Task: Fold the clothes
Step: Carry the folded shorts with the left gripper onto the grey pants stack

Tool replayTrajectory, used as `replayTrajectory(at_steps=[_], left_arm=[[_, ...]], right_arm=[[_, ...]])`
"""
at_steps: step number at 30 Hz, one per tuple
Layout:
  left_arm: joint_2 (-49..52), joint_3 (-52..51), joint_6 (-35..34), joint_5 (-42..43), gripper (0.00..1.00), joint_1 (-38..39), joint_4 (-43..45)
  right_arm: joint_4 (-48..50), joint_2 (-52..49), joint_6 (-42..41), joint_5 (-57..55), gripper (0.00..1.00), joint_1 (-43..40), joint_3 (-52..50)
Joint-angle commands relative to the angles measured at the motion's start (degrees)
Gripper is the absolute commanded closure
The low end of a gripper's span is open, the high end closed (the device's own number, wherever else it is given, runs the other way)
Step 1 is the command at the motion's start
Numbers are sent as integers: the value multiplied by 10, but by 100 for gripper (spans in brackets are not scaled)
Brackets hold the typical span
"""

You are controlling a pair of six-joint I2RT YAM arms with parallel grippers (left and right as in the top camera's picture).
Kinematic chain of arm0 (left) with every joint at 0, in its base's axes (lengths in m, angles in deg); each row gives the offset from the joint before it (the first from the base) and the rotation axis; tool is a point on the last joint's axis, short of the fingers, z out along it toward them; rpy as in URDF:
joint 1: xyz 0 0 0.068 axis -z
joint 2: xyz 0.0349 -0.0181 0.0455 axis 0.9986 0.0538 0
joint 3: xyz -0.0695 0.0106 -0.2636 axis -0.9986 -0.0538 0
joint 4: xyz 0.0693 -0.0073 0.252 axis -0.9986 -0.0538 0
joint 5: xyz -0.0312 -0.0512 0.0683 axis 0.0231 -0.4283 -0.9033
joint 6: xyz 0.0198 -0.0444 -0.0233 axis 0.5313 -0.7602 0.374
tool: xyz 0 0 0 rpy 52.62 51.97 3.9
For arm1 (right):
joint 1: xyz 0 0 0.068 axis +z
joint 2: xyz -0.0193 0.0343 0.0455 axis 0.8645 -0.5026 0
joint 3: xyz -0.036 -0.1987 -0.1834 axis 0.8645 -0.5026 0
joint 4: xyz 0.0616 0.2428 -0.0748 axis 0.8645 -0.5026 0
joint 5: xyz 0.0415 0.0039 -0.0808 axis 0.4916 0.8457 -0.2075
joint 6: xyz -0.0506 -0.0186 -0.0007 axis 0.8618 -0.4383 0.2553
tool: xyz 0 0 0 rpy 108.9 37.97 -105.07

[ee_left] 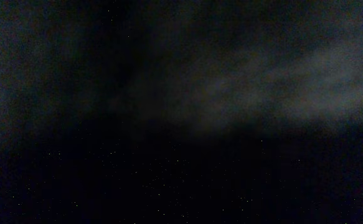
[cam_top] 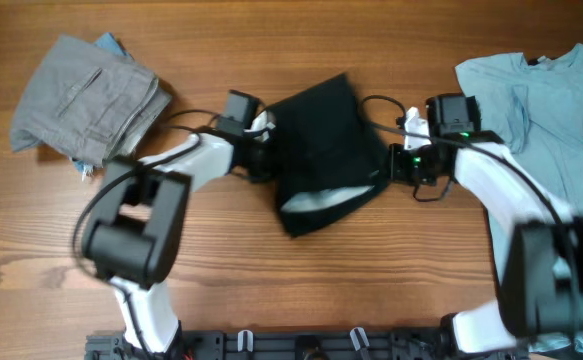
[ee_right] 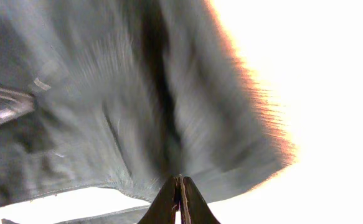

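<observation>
One wooden table bears four pieces of clothing: one black garment, one folded grey pair of trousers, one light blue T-shirt, and one blue piece of which only an edge shows beneath the trousers. There are two robot arms, the left arm and the right arm.
</observation>
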Motion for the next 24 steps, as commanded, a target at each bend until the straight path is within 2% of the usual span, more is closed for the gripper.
replayTrajectory(at_steps=[1, 5, 8, 11, 14, 20, 21, 22, 24], left_arm=[[-125, 50, 135, -10, 96, -69, -106], [-214, 132, 152, -10, 96, -145, -118], [-221, 188, 150, -12, 96, -210, -118], [-221, 195, 131, -51, 96, -284, -107], [-204, 195, 143, -97, 96, -371, -94], [-117, 195, 148, -97, 96, -473, -67], [-102, 195, 148, -96, 79, -481, -66], [-88, 195, 148, -94, 43, -487, -79], [-82, 195, 152, -95, 11, -490, -117]], right_arm=[[-4, 110, 20, 14, 94, 1, 5], [-2, 156, 11, 14, 93, 1, 5], [-9, 156, -3, 16, 93, 1, 5], [-19, 156, -3, 16, 93, 1, 5], [-26, 156, -3, 16, 93, 1, 5], [-29, 156, -3, 21, 94, 1, 5], [-30, 156, -3, 21, 94, 1, 5], [-31, 156, -4, 21, 94, 1, 5], [-32, 156, -3, 21, 94, 1, 5]])
